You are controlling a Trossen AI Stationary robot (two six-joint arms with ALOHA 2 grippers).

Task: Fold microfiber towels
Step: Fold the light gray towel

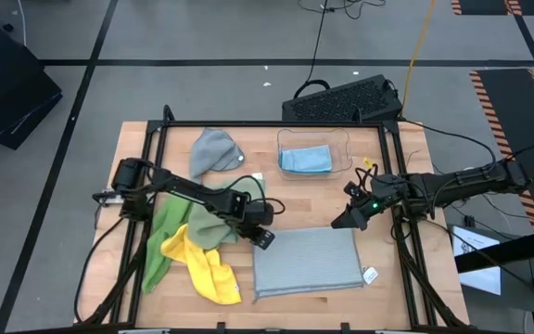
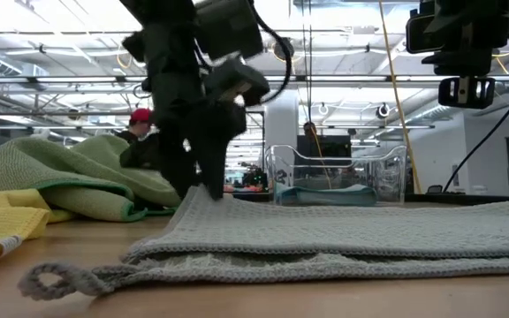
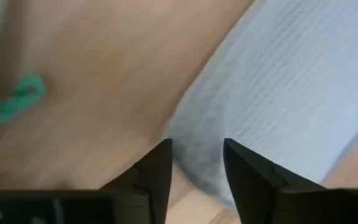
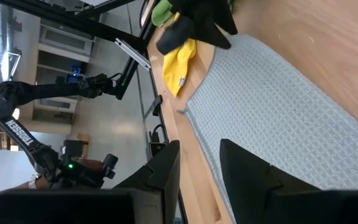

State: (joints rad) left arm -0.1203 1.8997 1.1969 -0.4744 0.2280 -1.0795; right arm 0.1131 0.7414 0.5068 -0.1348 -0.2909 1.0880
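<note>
The folded towel (image 1: 306, 262) at the front is pale grey with a fine ribbed waffle weave. A second grey towel (image 1: 215, 151) is plainer. The yellow towel (image 1: 207, 266) is bright lemon; the bright green towel (image 1: 156, 250) is lime, the sage green towel (image 1: 185, 215) duller. The light blue towel (image 1: 305, 160) lies in the clear bin (image 1: 344, 141). The bench (image 1: 392, 260) is light wood.

overhead ceiling strips give bright, even light; shadows on the table (image 1: 392, 199) are soft and short. low view: ceiling lights glare at 12 o'clock, the left arm (image 2: 184, 97) reads as a dark silhouette, near towel edge (image 2: 237, 265) soft. left wrist view blurred throughout. right wrist view sharp.
</note>
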